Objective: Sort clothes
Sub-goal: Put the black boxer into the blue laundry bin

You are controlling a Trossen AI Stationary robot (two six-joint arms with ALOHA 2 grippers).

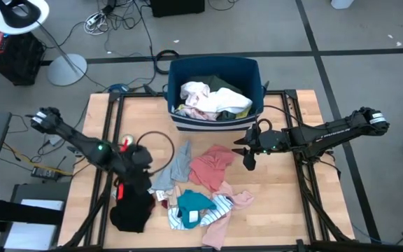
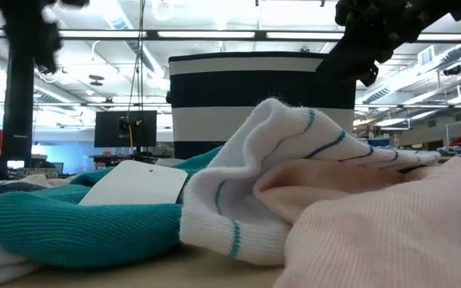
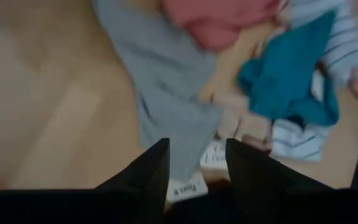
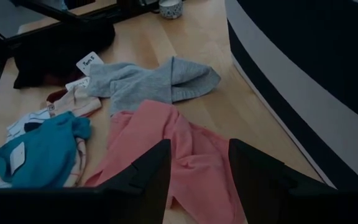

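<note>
High view: left gripper [image 1: 144, 159], fingers parted and empty, hovers over the grey garment [image 1: 175, 166] beside a black one [image 1: 133, 207]. Right gripper [image 1: 249, 158], fingers also apart and empty, hangs by the pink garment [image 1: 211, 166]; more clothes fill the blue bin [image 1: 247, 67]

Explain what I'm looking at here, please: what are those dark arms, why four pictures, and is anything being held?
Two robot arms work at a wooden table, sorting clothes. One picture looks down from above, one sits at table height, and one camera rides on each wrist.

The left gripper hangs open over a grey garment beside a black garment. The right gripper is open above a pink garment. Neither holds anything.

A teal garment and a striped garment lie nearby. The blue bin already contains clothes.
</note>
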